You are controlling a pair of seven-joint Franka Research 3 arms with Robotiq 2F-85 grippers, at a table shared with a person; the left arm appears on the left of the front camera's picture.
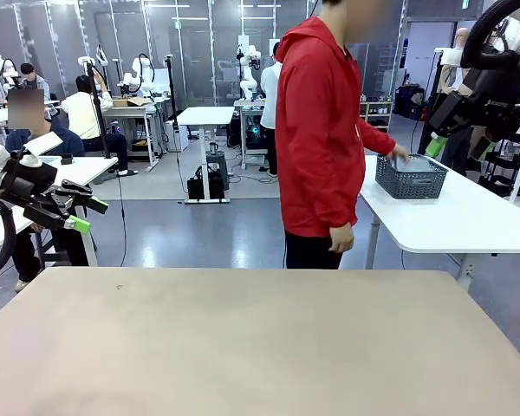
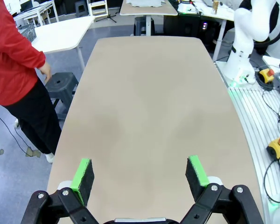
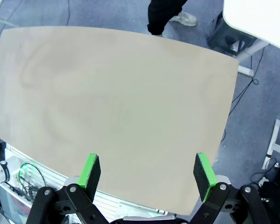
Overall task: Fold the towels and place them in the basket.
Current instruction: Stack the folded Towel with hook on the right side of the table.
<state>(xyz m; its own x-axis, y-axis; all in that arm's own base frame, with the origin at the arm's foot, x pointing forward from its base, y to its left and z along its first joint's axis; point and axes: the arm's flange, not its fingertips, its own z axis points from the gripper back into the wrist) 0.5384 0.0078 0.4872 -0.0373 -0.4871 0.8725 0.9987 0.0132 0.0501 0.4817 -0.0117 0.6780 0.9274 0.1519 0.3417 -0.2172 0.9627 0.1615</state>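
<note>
Basket (image 1: 412,178) on white side table (image 1: 468,221), person's hand (image 1: 399,156) inside; both end effectors released.

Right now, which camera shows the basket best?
The front view: the basket sits in full on the white side table, with the person's hand at its rim. The left wrist view catches just a corner of it at its top left edge.

Left gripper (image 2: 140,173) jaws wide apart above bare tan table (image 2: 154,107); person (image 2: 18,74) in red beside table edge
</note>
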